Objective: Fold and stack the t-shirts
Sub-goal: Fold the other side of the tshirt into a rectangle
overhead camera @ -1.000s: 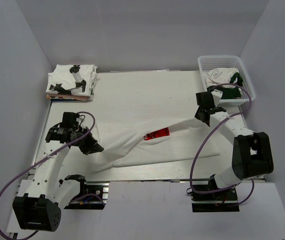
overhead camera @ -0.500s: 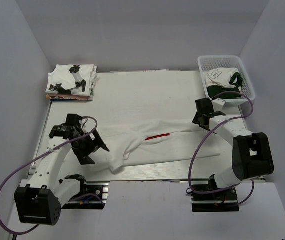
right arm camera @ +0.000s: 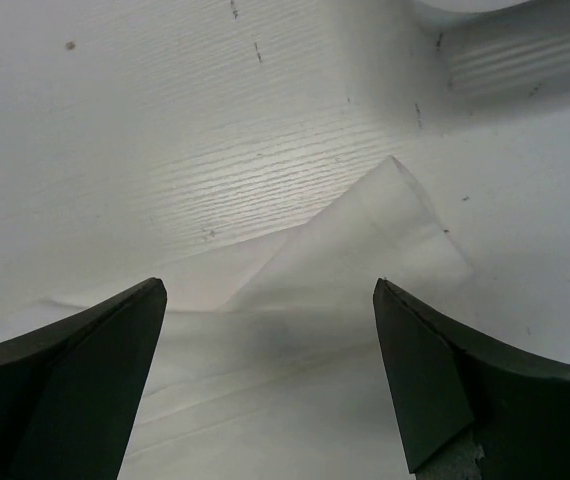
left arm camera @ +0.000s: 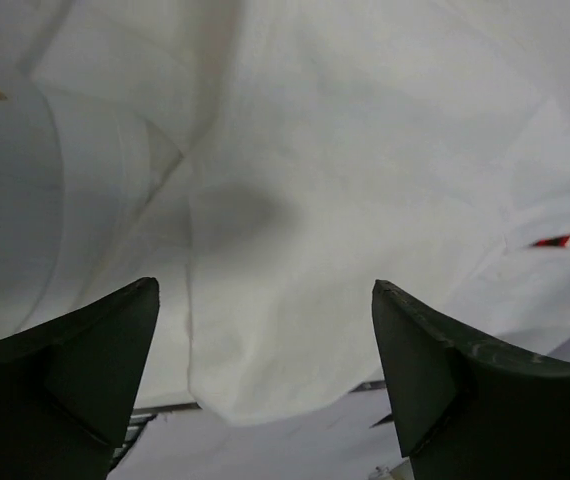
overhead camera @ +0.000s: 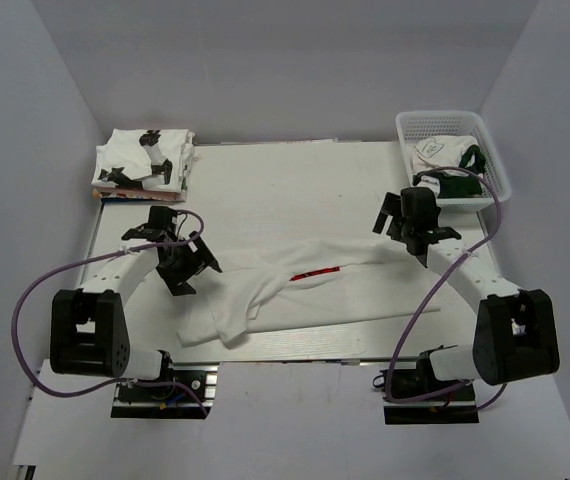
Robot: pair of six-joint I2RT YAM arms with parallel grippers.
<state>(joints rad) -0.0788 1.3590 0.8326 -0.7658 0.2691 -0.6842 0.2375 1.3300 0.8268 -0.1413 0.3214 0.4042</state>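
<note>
Flattening step: t-shirt [overhead camera: 305, 285] lies rumpled mid-frame — left gripper [overhead camera: 189, 274] and right gripper [overhead camera: 405, 230] both spread wide, empty. Next, likely: grip corners, pull flat.

A white table [overhead camera: 295, 190] fills the middle of a plain enclosure. Behind the table rises a pale grey back wall [overhead camera: 285, 70]. A left wall [overhead camera: 15, 200] and a right wall [overhead camera: 565, 220] of the same grey run along the table's sides. The table's near edge is a bare metal strip [overhead camera: 295, 348]. A white mesh basket [overhead camera: 440, 122] sits at the table's far right corner. The light is even and soft, casting faint shadows on the table.
</note>
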